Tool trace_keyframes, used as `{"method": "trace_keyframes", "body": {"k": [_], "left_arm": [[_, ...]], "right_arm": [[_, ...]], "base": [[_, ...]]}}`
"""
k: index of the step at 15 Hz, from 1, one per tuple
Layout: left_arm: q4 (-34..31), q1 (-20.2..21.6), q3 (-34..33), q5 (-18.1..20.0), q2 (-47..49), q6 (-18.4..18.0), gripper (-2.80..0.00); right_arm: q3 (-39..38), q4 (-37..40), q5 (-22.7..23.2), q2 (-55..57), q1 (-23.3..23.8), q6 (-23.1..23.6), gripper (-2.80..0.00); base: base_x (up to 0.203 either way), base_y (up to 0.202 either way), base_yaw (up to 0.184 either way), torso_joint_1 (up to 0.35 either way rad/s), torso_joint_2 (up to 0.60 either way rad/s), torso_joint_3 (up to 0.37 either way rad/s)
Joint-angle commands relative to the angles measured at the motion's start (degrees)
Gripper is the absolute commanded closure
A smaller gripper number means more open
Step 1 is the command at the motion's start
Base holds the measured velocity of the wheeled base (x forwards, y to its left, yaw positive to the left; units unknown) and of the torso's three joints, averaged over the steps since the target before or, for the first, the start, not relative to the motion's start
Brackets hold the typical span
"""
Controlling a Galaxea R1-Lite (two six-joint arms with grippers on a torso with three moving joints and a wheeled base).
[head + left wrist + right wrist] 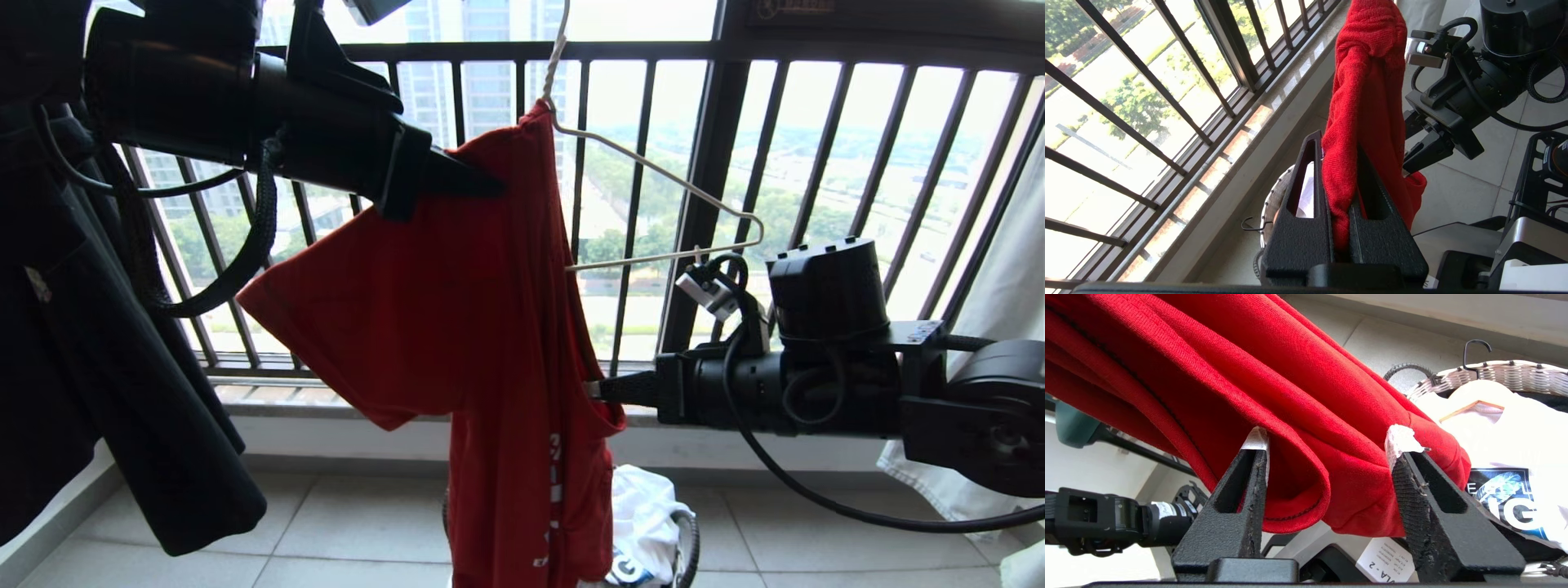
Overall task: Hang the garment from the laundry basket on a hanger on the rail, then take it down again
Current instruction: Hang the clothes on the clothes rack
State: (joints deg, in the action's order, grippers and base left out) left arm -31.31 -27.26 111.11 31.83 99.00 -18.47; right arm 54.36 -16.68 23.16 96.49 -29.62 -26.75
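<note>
Balcony, barred window railing (637, 204) behind. The garment (482, 343), soft and limp, hangs bunched on one side of the hanger (653, 171). Left gripper (1345, 192) clamps it; right gripper (1327, 457) straddles a fold, jaws apart. Grip thick folds.

The left arm reaches in from the upper left of the head view, its wrist level and pointing rightward. The left gripper (478, 181) has its jaws pinched tight on a fold of the garment (457, 327), red cloth squeezed between both fingers (1306, 196). The right arm stretches in lower, from the right, wrist level and pointing leftward. The right gripper (1327, 457) stands with jaws apart, cloth bunched between its fingers (1241, 490).
</note>
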Motion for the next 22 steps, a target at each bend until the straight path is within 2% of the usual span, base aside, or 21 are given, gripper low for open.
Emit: {"method": "trace_keyframes", "body": {"k": [1,4,7,12,19,22], "left_arm": [[-0.07,0.10,-0.01,0.16,-0.12,-0.08,0.00],[-0.16,0.46,-0.09,0.12,-0.49,0.31,0.00],[-0.41,1.08,-0.76,0.19,-2.25,1.25,0.00],[-0.33,1.33,-6.95,0.51,-7.35,1.76,0.00],[-0.37,1.33,-9.65,0.61,-9.00,1.54,0.00],[-0.36,1.39,-10.26,0.38,-8.50,0.13,0.00]], "right_arm": [[0.13,-0.11,0.38,0.28,-0.31,-0.15,0.00],[-0.44,-0.06,0.09,0.45,-0.31,-0.74,0.00],[-1.72,-0.02,0.37,-0.39,4.30,-0.86,0.00],[-0.60,-0.11,0.88,-1.12,10.21,-0.85,0.00],[4.12,0.48,1.06,-0.52,12.95,-0.68,0.00],[4.96,0.96,1.18,-0.82,13.18,-0.68,0.00]], "base": [[0.000,0.000,0.000,0.000,0.00,0.000],[0.000,0.000,0.000,0.000,0.00,0.000],[0.000,0.000,0.000,0.000,0.00,0.000],[0.000,0.000,0.000,0.000,0.00,0.000],[0.000,0.000,0.000,0.000,0.00,0.000],[0.000,0.000,0.000,0.000,0.00,0.000]]}}
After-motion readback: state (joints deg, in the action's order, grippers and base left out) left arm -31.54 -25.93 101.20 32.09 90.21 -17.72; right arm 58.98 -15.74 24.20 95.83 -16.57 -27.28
